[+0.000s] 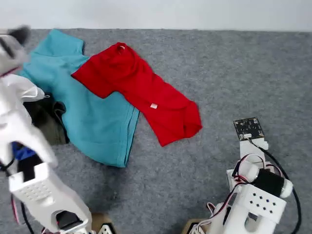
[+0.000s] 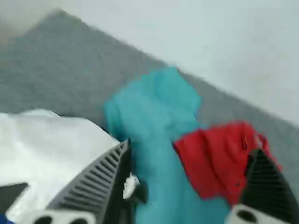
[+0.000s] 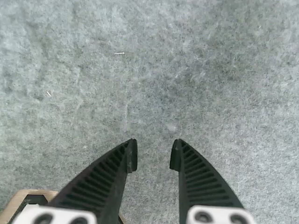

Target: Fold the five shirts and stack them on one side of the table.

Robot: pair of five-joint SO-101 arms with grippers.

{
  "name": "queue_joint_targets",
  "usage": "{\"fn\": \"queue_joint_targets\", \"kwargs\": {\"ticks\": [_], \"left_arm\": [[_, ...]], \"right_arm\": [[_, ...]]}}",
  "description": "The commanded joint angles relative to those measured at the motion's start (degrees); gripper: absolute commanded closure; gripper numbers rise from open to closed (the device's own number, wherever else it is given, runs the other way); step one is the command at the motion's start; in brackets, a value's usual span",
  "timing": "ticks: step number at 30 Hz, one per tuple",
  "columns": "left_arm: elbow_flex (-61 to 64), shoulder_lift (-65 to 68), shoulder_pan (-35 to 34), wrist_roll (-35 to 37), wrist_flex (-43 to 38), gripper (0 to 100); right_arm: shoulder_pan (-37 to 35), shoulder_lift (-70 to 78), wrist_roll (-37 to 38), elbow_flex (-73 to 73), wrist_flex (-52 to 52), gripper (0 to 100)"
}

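Closest to the lens, the left arm (image 1: 34,190) rears up white along the left edge of the high view, its top end a blur by the far-left corner. On its wrist camera, the left gripper (image 2: 191,150) is spread wide, the ribbed black fingers (image 2: 100,179) clamping nothing. A white shirt (image 2: 46,144) bunches just beside one finger, and teal and red cloth lie beyond the gap. Over to the high view: tucked against that arm, a dark olive shirt (image 1: 46,121) sits crumpled, touching the left edge of the teal shirt (image 1: 95,119). The teal one lies spread flat, running from the far-left corner toward the middle. Across its right side slants the red shirt (image 1: 141,92), long and narrow, one sleeve resting on the teal. Labels? One small white tag (image 1: 154,106) on the red cloth, too small to read. Right of the pile is grey table (image 1: 234,73). Then the right arm (image 1: 256,195), near-right, well apart from every shirt. Its right gripper (image 3: 154,149) hangs over grey felt, fingertips a narrow gap apart, holding nothing.
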Motion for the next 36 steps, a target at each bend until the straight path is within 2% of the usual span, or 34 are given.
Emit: {"fn": "queue_joint_targets", "kwargs": {"ticks": [1,7,10,13,17,20,23,25,29,33,36], "left_arm": [[17.36,-1.14,7.12,-2.46,1.85,65],[50.95,-1.05,17.32,-8.88,1.41,65],[62.81,0.79,21.19,-9.41,-4.04,65],[68.00,5.54,22.15,-7.30,-10.46,65],[67.82,12.92,21.10,-5.63,-11.34,66],[65.19,17.05,21.01,-5.80,-11.08,78],[60.53,19.25,21.36,-5.98,-11.08,99],[57.10,19.25,21.63,-5.63,-10.20,97],[45.85,16.97,22.24,-5.63,-4.22,99],[28.62,13.01,22.07,-5.98,1.93,99],[13.85,8.09,20.22,-6.07,1.58,99]], "right_arm": [[0.57,0.04,0.53,-0.18,0.66,86.2],[0.57,0.04,0.53,-0.18,0.66,86.2],[0.57,0.04,0.53,-0.18,0.66,86.2],[0.57,0.04,0.53,-0.18,0.66,86.2],[0.66,0.04,0.53,-0.18,0.75,86.2],[0.66,0.04,0.53,-0.18,0.75,86.2],[0.57,0.04,0.53,-0.18,0.66,86.2],[0.57,0.04,0.53,-0.18,0.66,86.2],[0.57,0.04,0.53,0.97,0.22,86.2],[0.57,0.04,0.53,1.05,0.22,86.2],[0.57,0.04,0.53,0.97,0.22,86.2]]}}
